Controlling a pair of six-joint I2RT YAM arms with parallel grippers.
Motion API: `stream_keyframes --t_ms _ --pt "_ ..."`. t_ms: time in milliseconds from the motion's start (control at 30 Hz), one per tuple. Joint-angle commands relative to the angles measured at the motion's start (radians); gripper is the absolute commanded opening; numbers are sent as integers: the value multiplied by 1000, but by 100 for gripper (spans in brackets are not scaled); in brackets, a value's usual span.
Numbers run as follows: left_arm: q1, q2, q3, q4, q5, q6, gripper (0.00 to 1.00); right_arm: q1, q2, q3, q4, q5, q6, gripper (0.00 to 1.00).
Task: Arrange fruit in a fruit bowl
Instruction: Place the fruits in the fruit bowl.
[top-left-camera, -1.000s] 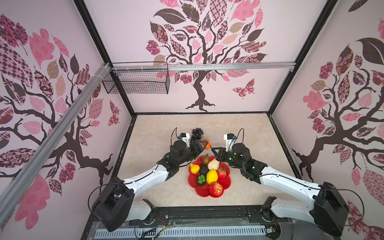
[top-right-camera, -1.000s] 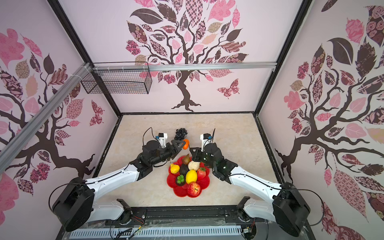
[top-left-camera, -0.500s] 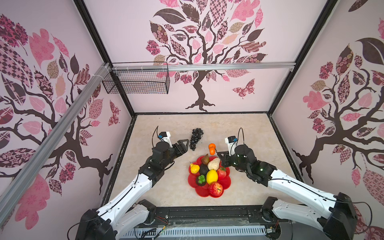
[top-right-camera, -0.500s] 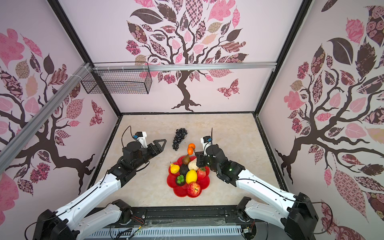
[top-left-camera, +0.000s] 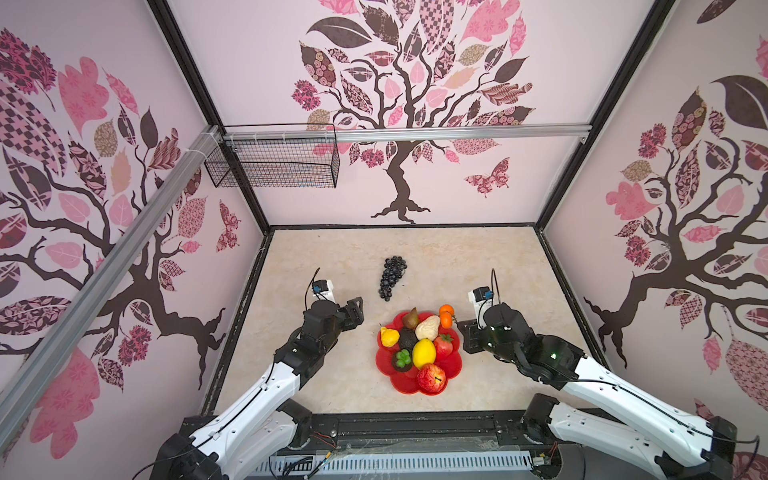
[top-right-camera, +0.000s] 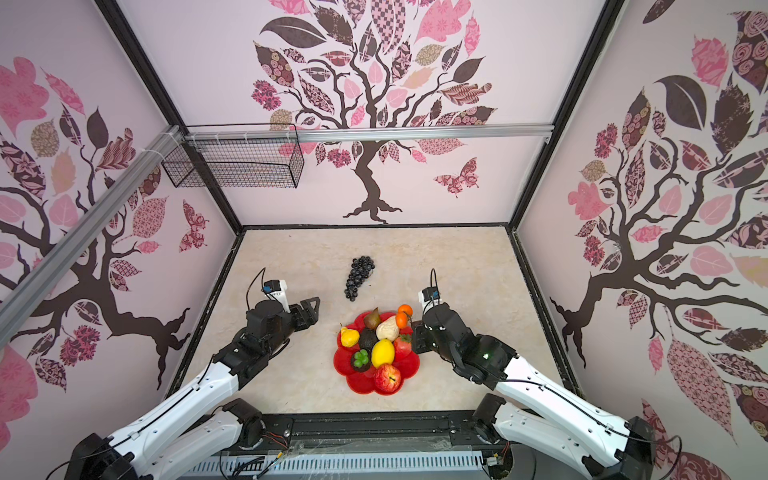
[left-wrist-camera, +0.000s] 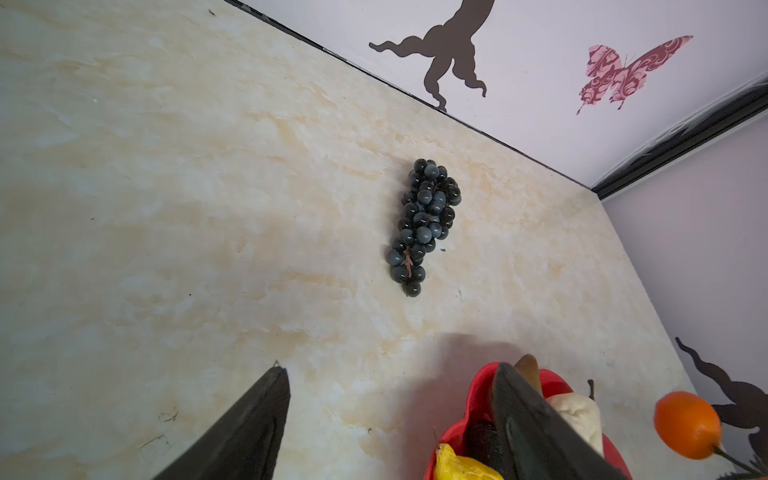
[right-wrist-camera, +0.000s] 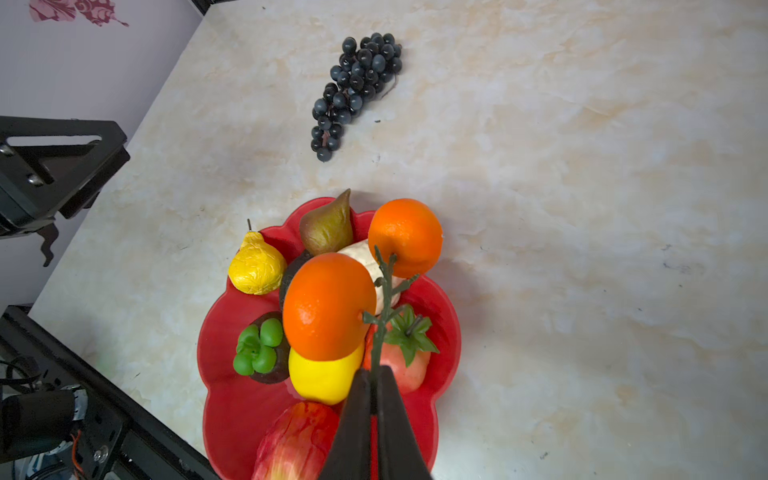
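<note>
Drew the left hand (top-left-camera: 355, 311) back from the bowl within the last second and parked it to the left, above the bare worktop (top-left-camera: 478, 257), fingers wide apart and holding nothing. Left the black grape bunch (top-left-camera: 390, 277) lying alone on the worktop, behind the bowl and well apart from it, the only fruit seen outside. Found the fruit bowl (top-left-camera: 451, 365) at the middle front already crowded: yellow pear (top-left-camera: 388, 336), brown pear (top-left-camera: 410, 319), cream pear (top-left-camera: 428, 327), lemon (top-left-camera: 424, 353), strawberry (top-left-camera: 444, 344) and red apple (top-left-camera: 431, 378). Held the two oranges (top-left-camera: 446, 316), both on one green stem (right-wrist-camera: 384, 299), above the far right rim of the bowl, with the right hand (right-wrist-camera: 374, 374) closed narrow on that stem. Could not settle between oranges touching the cream pear below and oranges hanging free. Took the retreat of the left hand to mean the handing over of the oranges now held up by the right hand alone. Judged the left hand, free and facing the grapes in its wrist view, well placed for taking the bunch next. Reckoned the task nearly done: oranges not yet released, grapes not yet brought in.
</note>
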Motion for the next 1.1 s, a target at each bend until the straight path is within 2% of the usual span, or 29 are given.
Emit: stream_keyframes --t_ms 0,133,267,600,900,1067 --pt "4 3 -34 44 -31 55 80 18 -9 8 -126 43 48 0" --pt "5 7 -56 68 -47 77 80 85 10 19 -159 86 73 0" --pt "5 16 -64 78 -57 90 80 162 86 87 -269 187 117 0" --pt "7 24 -67 84 -55 92 80 200 120 85 -282 138 126 0" --pt "9 36 -67 85 -54 93 80 284 180 105 -359 172 192 0" --pt "11 42 -67 88 -53 91 80 299 179 95 -355 138 197 0"
